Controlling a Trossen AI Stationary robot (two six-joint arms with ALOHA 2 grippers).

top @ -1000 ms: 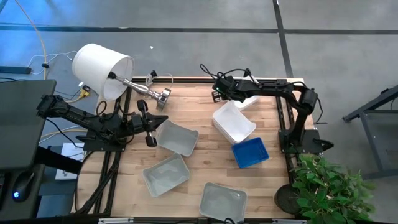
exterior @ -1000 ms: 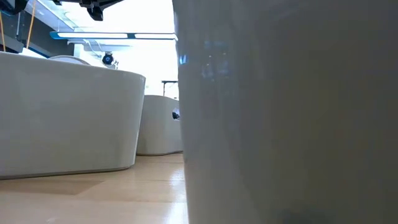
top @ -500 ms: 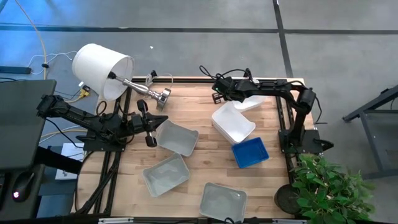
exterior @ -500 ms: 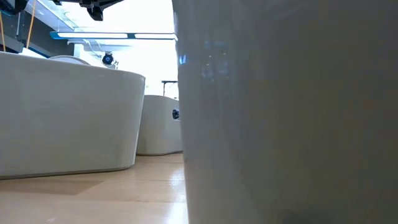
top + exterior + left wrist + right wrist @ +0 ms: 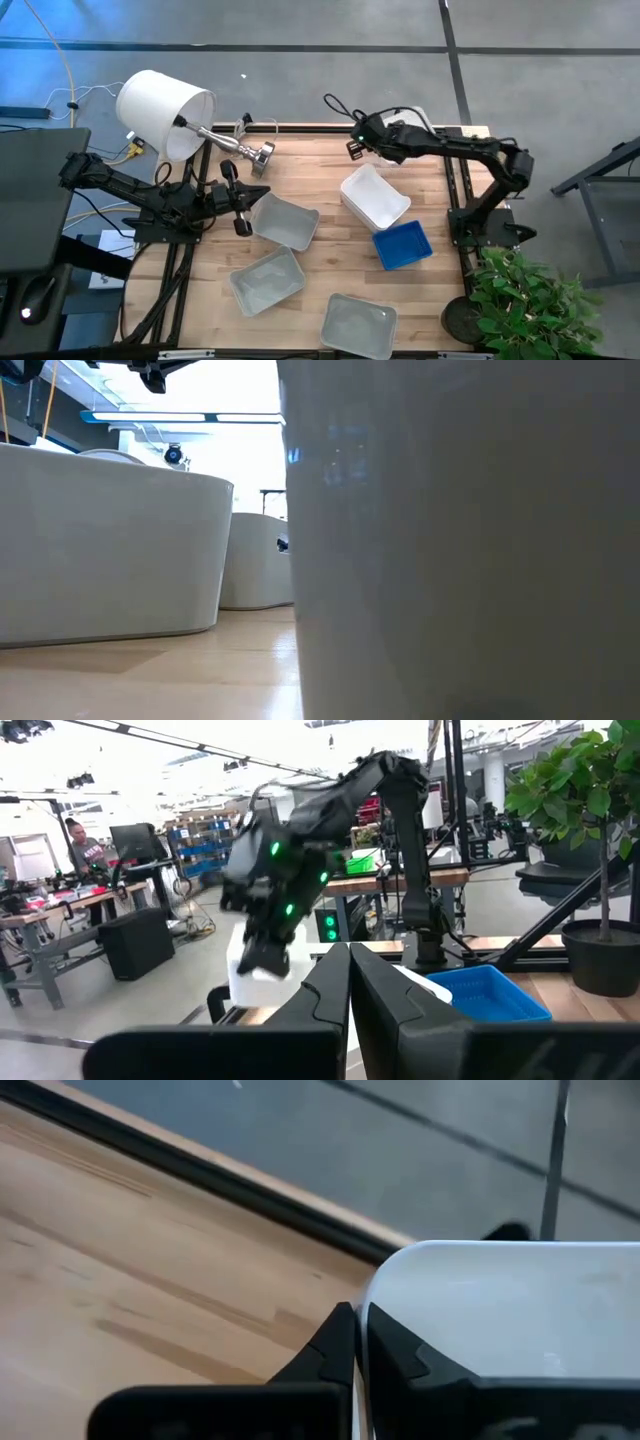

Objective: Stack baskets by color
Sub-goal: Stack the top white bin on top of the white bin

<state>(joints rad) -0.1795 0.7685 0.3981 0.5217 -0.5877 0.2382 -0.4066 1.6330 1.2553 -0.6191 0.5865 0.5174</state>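
Right end effector (image 5: 360, 143), upper centre of frame, clamped on white smooth-sided plastic basket's (image 5: 500, 1315) rim. Left end effector (image 5: 240, 196), centre-left over desk (image 5: 330, 275), pinched together, empty.

Table (image 5: 330, 165) bearing baskets (image 5: 377, 196) (apparently five).

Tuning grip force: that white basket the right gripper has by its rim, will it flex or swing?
Probably light and stiff: the white basket looks like thin moulded plastic. Pinched at one rim edge by the right gripper, it may tilt. Smooth glossy wall could slip.
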